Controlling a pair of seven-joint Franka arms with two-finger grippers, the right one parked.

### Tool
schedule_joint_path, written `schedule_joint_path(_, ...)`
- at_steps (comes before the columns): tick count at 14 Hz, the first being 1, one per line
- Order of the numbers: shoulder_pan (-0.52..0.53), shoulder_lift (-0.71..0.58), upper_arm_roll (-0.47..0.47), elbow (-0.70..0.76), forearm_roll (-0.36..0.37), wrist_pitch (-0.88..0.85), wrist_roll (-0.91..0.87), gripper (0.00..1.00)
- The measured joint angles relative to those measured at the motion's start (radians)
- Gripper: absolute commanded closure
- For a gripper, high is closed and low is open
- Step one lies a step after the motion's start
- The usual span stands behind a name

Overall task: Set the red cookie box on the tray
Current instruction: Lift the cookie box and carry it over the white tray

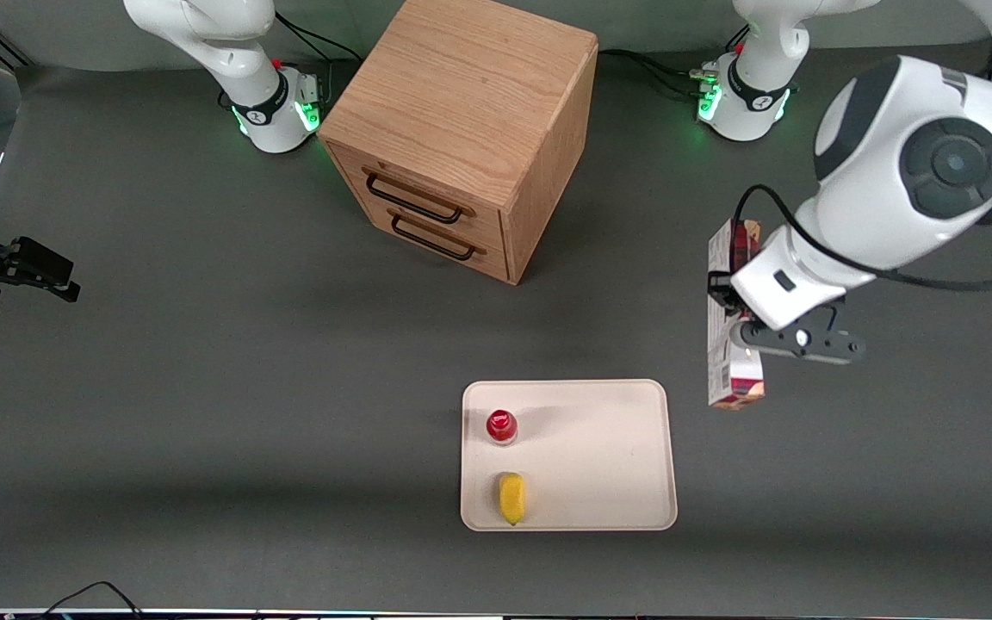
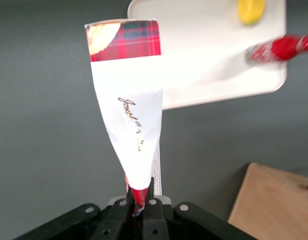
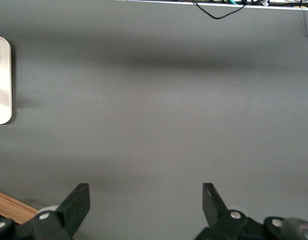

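1. Red cookie box is held above the table, toward the working arm's end, just beside the tray but not over it; its long axis runs roughly from the arm bases toward the front camera.
2. In the wrist view, the red cookie box is seen lengthwise, with a white face bearing script and a red tartan band with a cookie picture at its outer end.
3. The gripper is clamped on the box, its fingers pressed narrowly against the thin sides near the middle.
4. In the front view, the gripper is seen at about the middle of the box's length.
5. The tray lies flat on the grey table, nearer the front camera than the wooden drawer cabinet.
6. On the tray, a red-capped bottle stands, and a yellow object lies nearer the front camera than the bottle.
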Motion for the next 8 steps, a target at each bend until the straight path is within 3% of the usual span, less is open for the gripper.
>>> schedule_joint_path(4, -0.096, 0.258, 0.013, 0.255, 0.088, 0.048, -0.090, 1.00)
schedule_joint_path(8, -0.164, 0.422, 0.078, 0.300, 0.146, 0.206, -0.122, 1.00)
